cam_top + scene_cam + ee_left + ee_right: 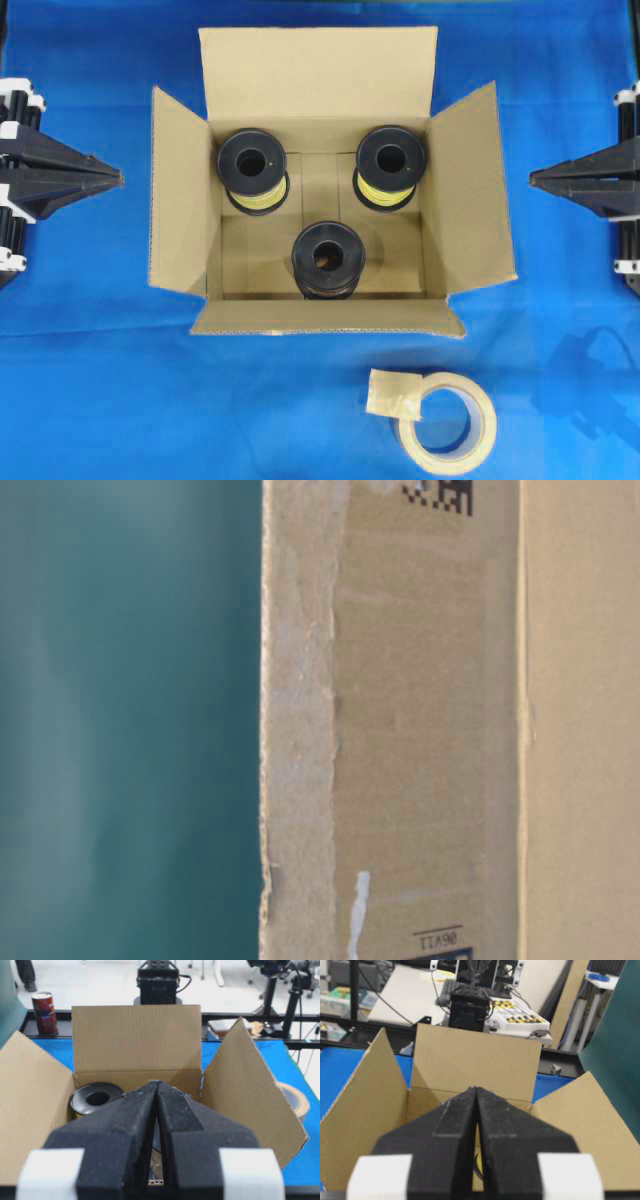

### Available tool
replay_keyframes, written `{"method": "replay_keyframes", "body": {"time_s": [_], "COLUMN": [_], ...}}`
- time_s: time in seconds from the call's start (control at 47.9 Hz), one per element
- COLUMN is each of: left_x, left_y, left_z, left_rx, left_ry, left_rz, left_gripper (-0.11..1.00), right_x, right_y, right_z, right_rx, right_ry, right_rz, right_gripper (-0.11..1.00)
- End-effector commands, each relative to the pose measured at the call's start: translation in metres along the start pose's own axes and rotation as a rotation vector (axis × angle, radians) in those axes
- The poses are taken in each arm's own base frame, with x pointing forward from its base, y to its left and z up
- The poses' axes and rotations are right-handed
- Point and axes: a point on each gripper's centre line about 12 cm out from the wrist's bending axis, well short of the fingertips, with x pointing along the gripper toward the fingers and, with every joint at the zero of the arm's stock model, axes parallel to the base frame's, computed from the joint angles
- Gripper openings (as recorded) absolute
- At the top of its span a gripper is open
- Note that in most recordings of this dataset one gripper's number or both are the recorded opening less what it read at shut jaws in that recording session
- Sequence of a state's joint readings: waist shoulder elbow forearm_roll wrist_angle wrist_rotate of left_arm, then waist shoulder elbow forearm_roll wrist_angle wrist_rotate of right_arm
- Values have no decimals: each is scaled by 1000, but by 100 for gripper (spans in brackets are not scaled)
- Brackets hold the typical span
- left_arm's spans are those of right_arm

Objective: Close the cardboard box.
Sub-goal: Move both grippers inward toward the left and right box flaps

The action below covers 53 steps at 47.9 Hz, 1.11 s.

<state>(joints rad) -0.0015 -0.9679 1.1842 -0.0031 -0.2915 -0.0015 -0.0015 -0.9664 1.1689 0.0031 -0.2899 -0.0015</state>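
Observation:
The cardboard box (250, 60) stands open in the middle of the blue cloth, all four flaps spread outward. Three black spools (252, 165), two with yellow wire, lie inside. In the table-level view the box wall (420, 730) fills the right side, with a black code at the top. My left gripper (118, 179) sits left of the box, shut and empty, apart from the left flap (178, 190). My right gripper (533, 180) is shut and empty, right of the right flap (470, 190). From each wrist, the shut tips (157, 1083) (477, 1090) point at the box (135, 1035) (470, 1060).
A beige tape roll (450, 425) lies on the cloth in front of the box, right of centre, also showing past the flap as a tape roll (295, 1100). A red can (43, 1010) stands beyond the table's far edge.

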Motion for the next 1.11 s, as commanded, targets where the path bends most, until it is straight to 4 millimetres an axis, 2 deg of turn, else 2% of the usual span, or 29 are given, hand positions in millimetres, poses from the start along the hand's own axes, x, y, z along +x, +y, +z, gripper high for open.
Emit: {"method": "replay_keyframes", "body": {"time_s": [0.0,0.188,0.396,0.584,0.814,0.981,1.085], "left_x": [-5,-30,-47,-49,-45,-40,-37], "left_y": [2,6,13,16,17,17,17], "left_z": [11,13,-15,-50,-86,-100,-97], "left_rx": [-12,-10,-16,-41,-95,-125,-122], "left_ry": [-15,90,203,280,286,294,246], "left_rz": [14,39,88,105,119,119,115], "left_gripper": [0,0,0,0,0,0,0], "right_x": [1,-10,-22,-22,-17,-10,-6], "right_y": [-1,-3,-7,-14,-17,-19,-19], "right_z": [7,8,-15,-53,-94,-106,-107], "right_rx": [-2,7,15,42,75,84,79], "right_ry": [-20,98,231,311,356,347,329], "right_rz": [-3,-15,-39,-82,-103,-116,-117], "right_gripper": [0,0,0,0,0,0,0]}}
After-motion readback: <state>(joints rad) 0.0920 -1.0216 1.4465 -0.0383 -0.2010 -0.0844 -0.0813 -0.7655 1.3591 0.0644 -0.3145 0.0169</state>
